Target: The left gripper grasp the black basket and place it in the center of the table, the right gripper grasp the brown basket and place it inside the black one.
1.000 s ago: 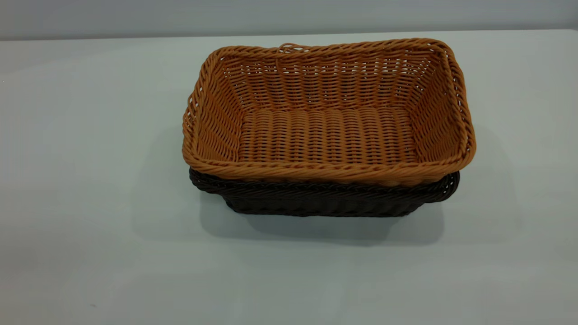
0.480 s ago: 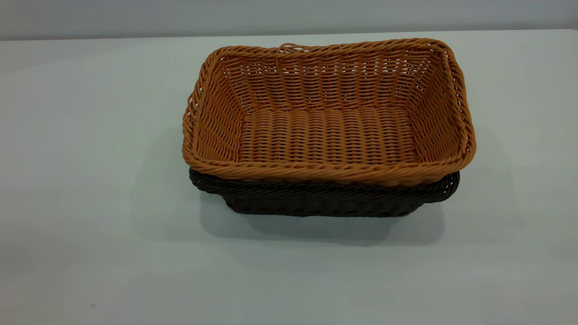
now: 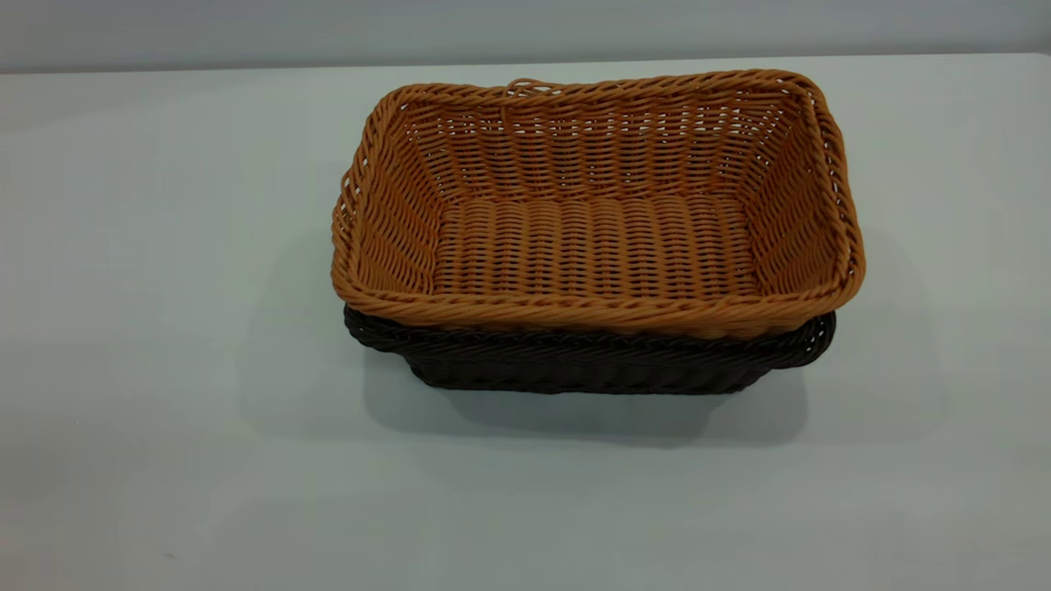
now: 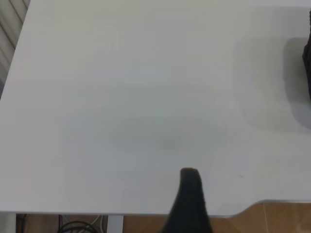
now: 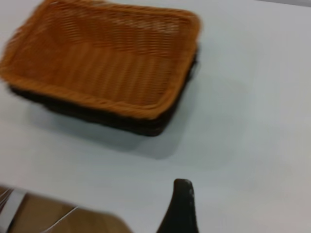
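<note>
The brown basket [image 3: 595, 246] sits nested inside the black basket [image 3: 583, 365] in the middle of the table [image 3: 164, 328]. Only the black basket's rim and lower wall show beneath it. Neither gripper appears in the exterior view. In the right wrist view both baskets, brown [image 5: 107, 63] and black [image 5: 146, 125], lie well ahead of my right gripper [image 5: 219, 196], which is open and empty; one dark finger [image 5: 181, 204] shows. My left gripper [image 4: 241, 194] is open and empty over bare table near its edge; one finger [image 4: 189, 199] shows, and a sliver of the black basket [image 4: 308, 63] lies far off.
The table edge with a notch [image 4: 262, 204] and wooden floor lie just under the left gripper. Cables [image 4: 77, 225] hang below that edge. The right wrist view also shows a table corner [image 5: 43, 204].
</note>
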`<action>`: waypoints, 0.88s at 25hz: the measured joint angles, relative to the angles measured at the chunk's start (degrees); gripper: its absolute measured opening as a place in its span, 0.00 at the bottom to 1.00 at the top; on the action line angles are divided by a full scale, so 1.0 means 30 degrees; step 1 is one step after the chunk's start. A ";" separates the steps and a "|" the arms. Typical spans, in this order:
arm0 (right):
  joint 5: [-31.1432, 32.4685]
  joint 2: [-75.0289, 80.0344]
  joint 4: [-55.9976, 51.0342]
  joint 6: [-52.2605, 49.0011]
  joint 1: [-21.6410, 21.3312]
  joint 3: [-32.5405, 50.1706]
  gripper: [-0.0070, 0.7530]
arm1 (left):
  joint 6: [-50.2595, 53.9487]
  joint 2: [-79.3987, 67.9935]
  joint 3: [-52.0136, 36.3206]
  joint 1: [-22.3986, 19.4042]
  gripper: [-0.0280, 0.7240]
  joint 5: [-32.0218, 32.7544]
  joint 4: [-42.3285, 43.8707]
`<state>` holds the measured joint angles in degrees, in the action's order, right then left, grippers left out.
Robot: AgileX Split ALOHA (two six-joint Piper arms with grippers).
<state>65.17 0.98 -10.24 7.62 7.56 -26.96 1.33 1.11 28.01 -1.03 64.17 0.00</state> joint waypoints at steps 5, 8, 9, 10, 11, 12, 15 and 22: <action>0.0000 -0.0308 0.0535 -0.0486 -0.2874 0.0000 0.78 | 0.0000 0.0000 0.0000 0.0000 0.78 0.0000 0.0000; 0.0000 -0.0639 0.1009 -0.1088 -0.3889 0.0000 0.78 | 0.0000 0.0000 0.0000 0.0000 0.78 0.0000 0.0000; 0.0000 -0.0639 0.1219 -0.1327 -0.4061 0.0000 0.78 | 0.0000 0.0000 0.0000 0.0000 0.78 0.0000 0.0000; 0.0000 -0.0639 0.1409 -0.1592 -0.4110 0.0000 0.78 | 0.0000 0.0000 0.0000 0.0000 0.78 0.0000 0.0000; 0.0000 -0.0639 0.1624 -0.1875 -0.4163 0.0000 0.78 | 0.0000 0.0000 0.0000 0.0000 0.78 0.0000 0.0000; 0.0000 -0.0639 0.1826 -0.2134 -0.4200 0.0000 0.78 | 0.0000 0.0000 0.0000 0.0000 0.78 0.0000 0.0000; 0.0000 -0.0639 0.2380 -0.2842 -0.4201 0.0000 0.78 | 0.0000 0.0000 0.0000 0.0000 0.78 0.0000 0.0000; 0.0000 -0.0639 0.2576 -0.3008 -0.4201 0.0000 0.78 | 0.0000 0.0000 0.0000 0.0000 0.78 0.0000 0.0000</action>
<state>65.17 -0.94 -2.51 -1.41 -5.04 -26.96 1.33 1.11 28.01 -1.03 64.17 0.00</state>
